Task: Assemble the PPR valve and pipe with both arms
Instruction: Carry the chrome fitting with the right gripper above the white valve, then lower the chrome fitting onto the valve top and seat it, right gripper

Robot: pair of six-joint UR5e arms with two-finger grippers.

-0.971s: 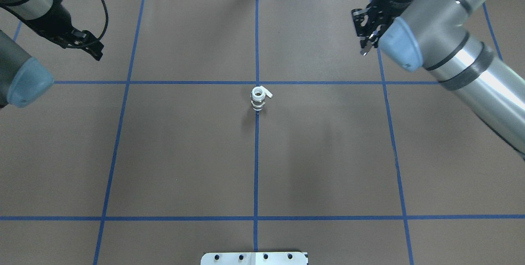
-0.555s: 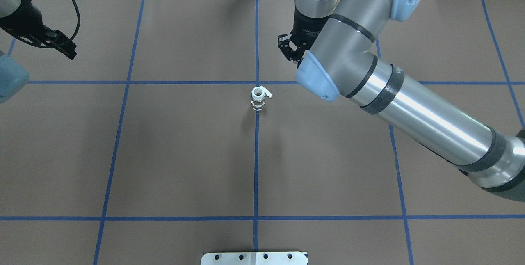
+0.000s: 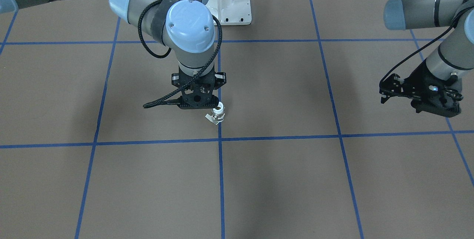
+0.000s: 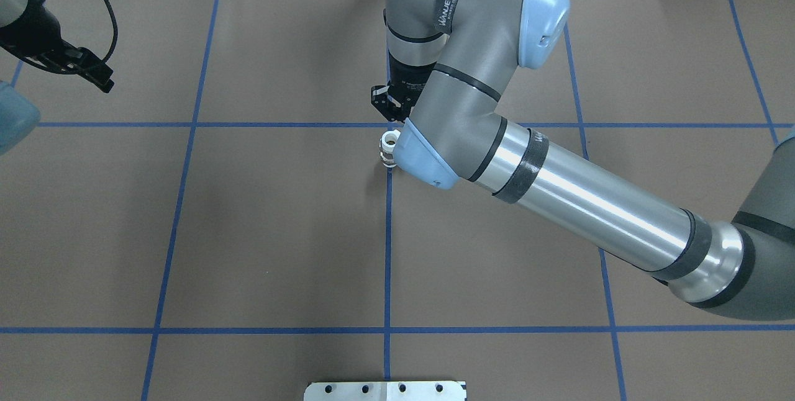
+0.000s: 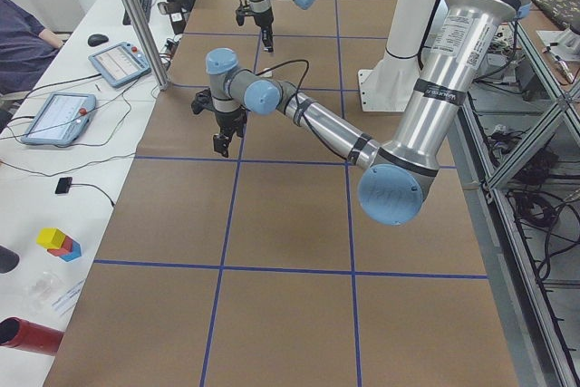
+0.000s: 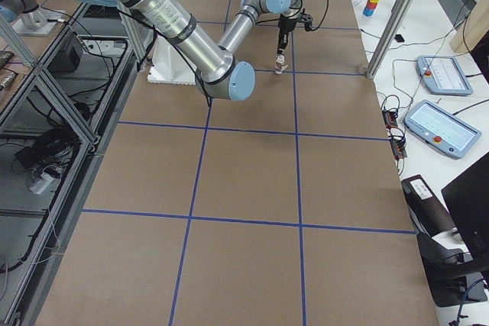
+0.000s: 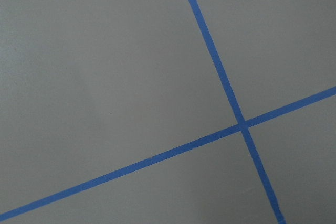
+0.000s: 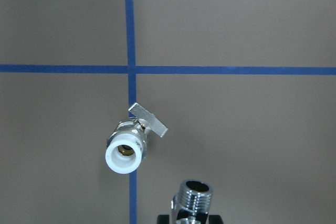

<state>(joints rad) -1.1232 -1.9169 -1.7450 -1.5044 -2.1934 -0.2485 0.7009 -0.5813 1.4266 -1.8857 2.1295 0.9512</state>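
**Pipe held close to valve**

The right claw (image 3: 198,105) grips the chrome pipe (image 8: 192,196) just beside the white valve (image 8: 126,149), which stands upright on the desk (image 4: 248,233) (on a blue tape line (image 8: 129,24)). The left claw (image 3: 392,89) is well apart, and it is open.

White-plastic, silvery-metal PPR valve (image 8: 124,153), glossy chrome pipe (image 8: 192,198), matt brown table (image 8: 252,19)

The brown paper-covered desk (image 4: 279,233) has a grid of blue tape lines (image 4: 387,252); two of them cross just beside the right hand (image 3: 198,106). A white bolted pedestal (image 3: 231,2) stands behind this hand. A flat silver metal plate with holes (image 4: 385,390) lies well apart from it.
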